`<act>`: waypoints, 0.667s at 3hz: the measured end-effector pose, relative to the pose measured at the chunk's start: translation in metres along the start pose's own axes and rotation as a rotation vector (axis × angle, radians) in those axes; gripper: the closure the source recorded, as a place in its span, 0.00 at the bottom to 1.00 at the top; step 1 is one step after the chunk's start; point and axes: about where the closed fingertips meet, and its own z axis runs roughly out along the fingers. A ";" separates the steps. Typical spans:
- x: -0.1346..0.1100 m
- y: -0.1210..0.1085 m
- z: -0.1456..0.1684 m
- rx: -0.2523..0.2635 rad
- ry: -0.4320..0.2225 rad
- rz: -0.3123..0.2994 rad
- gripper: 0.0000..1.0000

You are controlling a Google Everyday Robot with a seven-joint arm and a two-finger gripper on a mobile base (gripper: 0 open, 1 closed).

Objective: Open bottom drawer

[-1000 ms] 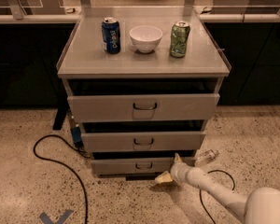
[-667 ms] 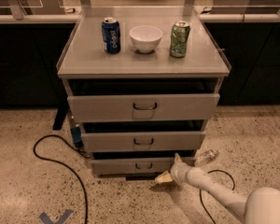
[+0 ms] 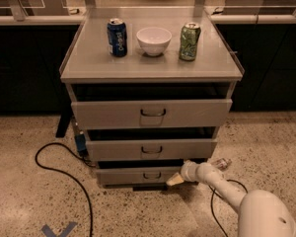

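The bottom drawer (image 3: 133, 175) is the narrowest grey front of three, near the floor, with a small dark loop handle (image 3: 151, 175) at its centre. It stands pulled out a little, with a dark gap above it. My gripper (image 3: 176, 179) is low at the drawer's right end, to the right of the handle, on a white arm that reaches in from the lower right.
A middle drawer (image 3: 150, 149) and a top drawer (image 3: 152, 113) also stand partly out. On the cabinet top sit a blue can (image 3: 117, 37), a white bowl (image 3: 154, 40) and a green can (image 3: 189, 42). A black cable (image 3: 54, 167) loops on the floor at left.
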 end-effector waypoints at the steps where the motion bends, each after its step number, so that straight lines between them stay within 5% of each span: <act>1: 0.000 0.002 0.001 -0.004 0.000 0.000 0.00; 2: 0.000 0.003 0.001 -0.004 0.000 0.000 0.12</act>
